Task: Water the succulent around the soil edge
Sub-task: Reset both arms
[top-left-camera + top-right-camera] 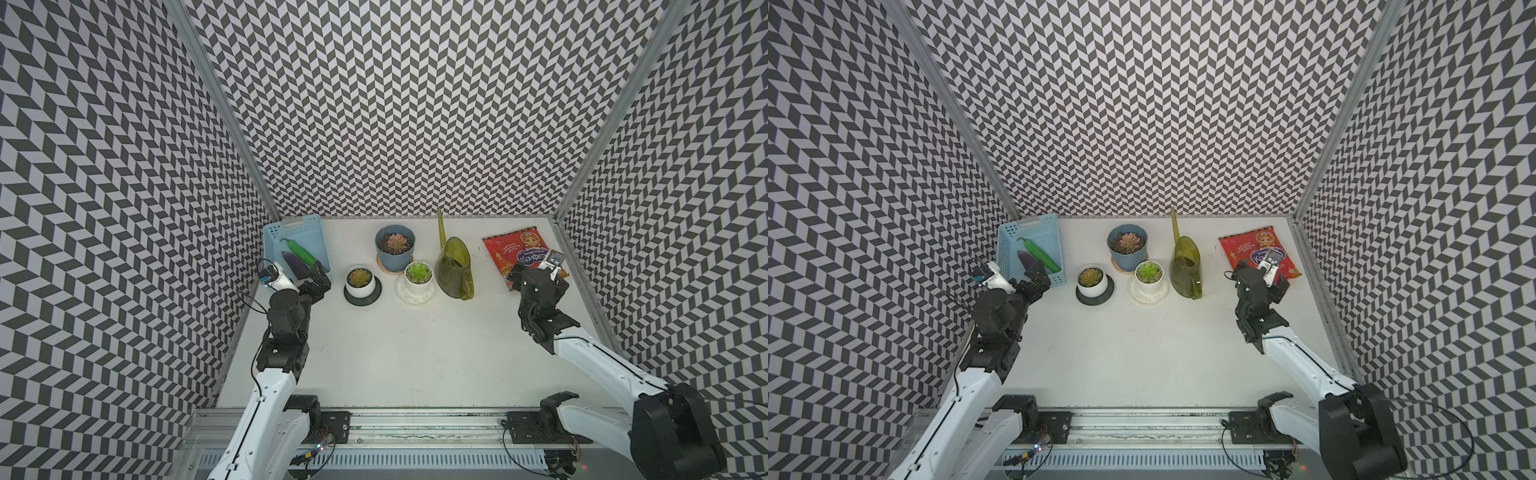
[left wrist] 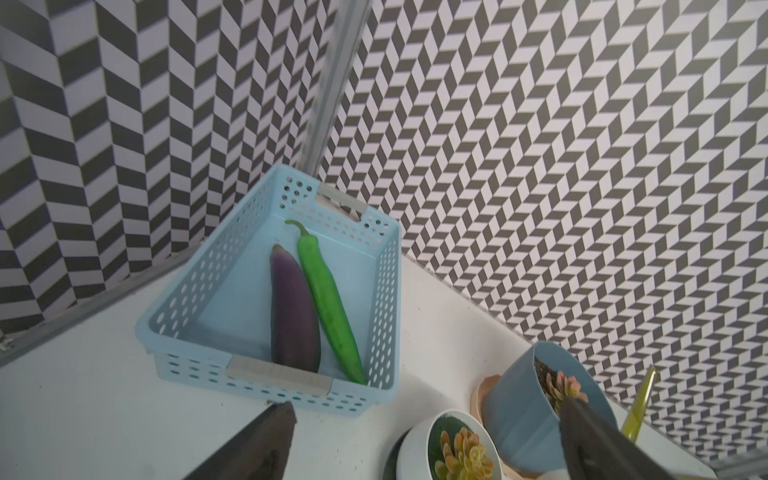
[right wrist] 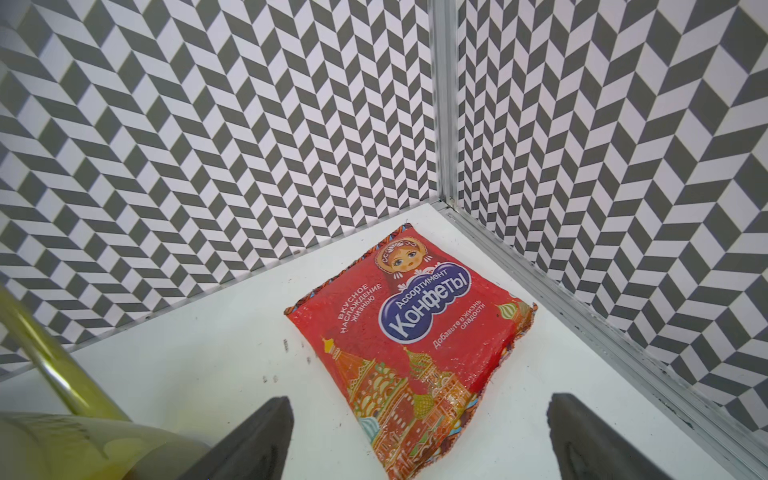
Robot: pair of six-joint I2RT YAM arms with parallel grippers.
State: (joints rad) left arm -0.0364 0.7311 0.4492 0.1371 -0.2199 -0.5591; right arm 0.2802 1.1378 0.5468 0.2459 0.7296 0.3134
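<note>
Sitting mid-table toward the rear wall, the olive, see-through watering can (image 1: pixel 455 266) points its long spout backward. Just to its left we find three pots: the green succulent (image 1: pixel 418 271) nearest, the pink succulent (image 1: pixel 395 241) behind, and the orange succulent (image 1: pixel 359 276) further left. Our right gripper (image 3: pixel 419 419) hovers over the candy bag (image 3: pixel 415 332), jaws spread and empty. Our left gripper (image 2: pixel 428 409), likewise wide, sits by the blue basket (image 1: pixel 291 226).

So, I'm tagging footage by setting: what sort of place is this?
Probably a robot test booth: black-and-white chevron-patterned walls enclose a white tabletop, with two white robot arms mounted on an aluminium rail.
</note>
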